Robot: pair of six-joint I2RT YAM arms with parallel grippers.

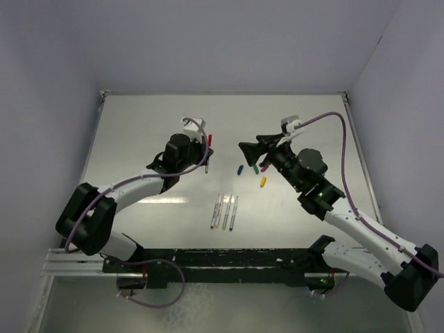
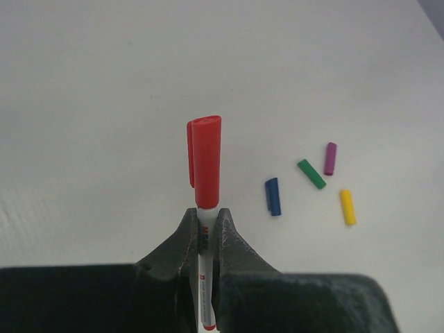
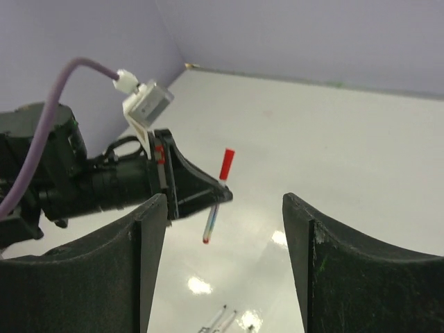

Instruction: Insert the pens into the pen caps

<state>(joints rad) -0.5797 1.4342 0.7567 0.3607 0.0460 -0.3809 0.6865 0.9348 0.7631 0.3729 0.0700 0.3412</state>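
Progress stands at about one pen in five. The left gripper is clenched on a slim whitish-grey marker pen and holds it clear of the table, left of centre. A red plastic cap sits over the pen's tip. Whether that cap is pushed fully home I cannot tell. The right gripper faces it from the right, jaws spread wide and grasping nothing.

Four pairs look left to do. Four thin pale pens lie side by side, uncapped, in the near middle of the table. Four small bullet-shaped plastic caps lie loose just beyond them, towards the right: a blue cap, a green cap, a purple cap and a yellow cap. They lie near one another, none touching.

Plain lilac-grey walls close the space on the left, far and right sides. The white tabletop is smooth and glossy, with lamp glare near the pens. A metal rail along the near edge carries both arm bases.
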